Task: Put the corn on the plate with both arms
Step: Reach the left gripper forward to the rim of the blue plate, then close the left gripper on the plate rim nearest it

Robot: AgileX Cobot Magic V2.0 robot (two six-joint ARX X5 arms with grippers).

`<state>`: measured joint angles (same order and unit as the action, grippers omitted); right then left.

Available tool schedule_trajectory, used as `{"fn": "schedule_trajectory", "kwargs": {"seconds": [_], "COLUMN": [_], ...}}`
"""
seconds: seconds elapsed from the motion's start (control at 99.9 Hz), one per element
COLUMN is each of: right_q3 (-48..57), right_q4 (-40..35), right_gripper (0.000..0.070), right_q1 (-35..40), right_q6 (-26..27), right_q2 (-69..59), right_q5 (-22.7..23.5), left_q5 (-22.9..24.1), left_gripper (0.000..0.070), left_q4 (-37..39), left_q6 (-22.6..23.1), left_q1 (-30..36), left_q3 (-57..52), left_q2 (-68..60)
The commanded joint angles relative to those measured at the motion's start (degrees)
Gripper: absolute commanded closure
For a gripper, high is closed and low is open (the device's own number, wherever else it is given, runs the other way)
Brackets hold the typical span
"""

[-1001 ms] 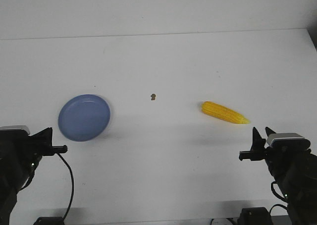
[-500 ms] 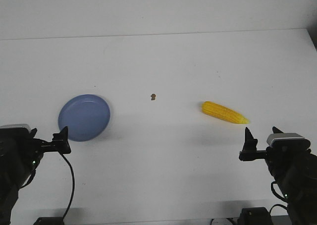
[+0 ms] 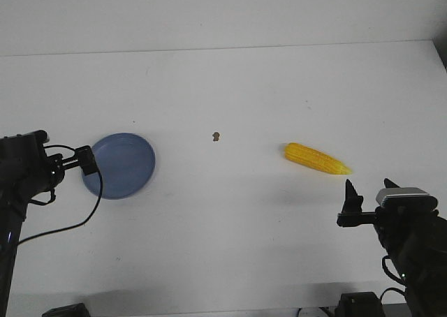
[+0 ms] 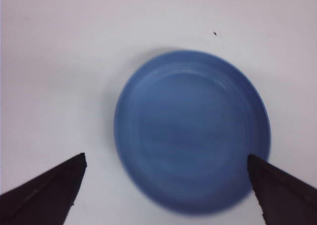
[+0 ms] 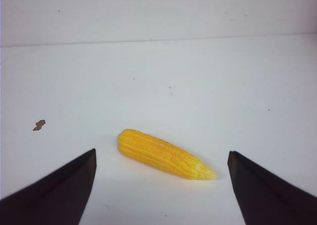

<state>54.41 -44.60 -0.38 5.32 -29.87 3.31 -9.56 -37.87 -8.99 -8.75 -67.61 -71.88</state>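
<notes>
Our left gripper (image 4: 166, 188) hovers over the plate (image 4: 192, 131) with its jaws spread wide, the dish lying just ahead between the tips. A brown speck (image 3: 216, 135) sits mid-tabletop (image 3: 230, 86). Our right gripper (image 5: 161, 185), also wide open, faces the corn (image 5: 163, 154), which lies just ahead and centred. We should descend squarely across the cob's thick middle before closing.

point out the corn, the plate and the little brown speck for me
corn (image 3: 316, 158), front view, middle of the cob
plate (image 4: 192, 131), left wrist view, centre of the bare blue dish
brown speck (image 3: 216, 135), front view, on the speck itself, between plate and corn
</notes>
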Motion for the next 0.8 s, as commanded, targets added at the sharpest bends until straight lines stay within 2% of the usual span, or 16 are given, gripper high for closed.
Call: {"fn": "schedule_trajectory", "kwargs": {"seconds": [0.0,0.26,0.61,0.79], "right_q3": [1.07,1.07,1.07,1.07], "right_q4": [0.22,-0.48,-0.48,-0.46], "right_gripper": [0.0143,0.0143,0.0143,0.0143], "right_q1": [0.04,0.04,0.04,0.04], "right_q6": [-0.42,-0.42,-0.42,-0.42], "right_q2": [-0.13,-0.13,-0.13,-0.13], "right_q5": [0.11,0.09,0.09,0.09], "left_q5": [-1.79,-2.14,-2.64,-6.23], "left_gripper": [0.0028,0.0028,0.0029,0.0036], "left_q4": [0.83,3.19,6.82,8.00], "left_q6": [-1.07,-0.94,-1.07,-1.29], "left_q1": [-1.11,-3.78,-3.76,-3.61], "left_q3": [-0.90,-0.92,-0.92,-0.92], "left_q2": [-3.54,-14.91,-24.85,-28.24]}}
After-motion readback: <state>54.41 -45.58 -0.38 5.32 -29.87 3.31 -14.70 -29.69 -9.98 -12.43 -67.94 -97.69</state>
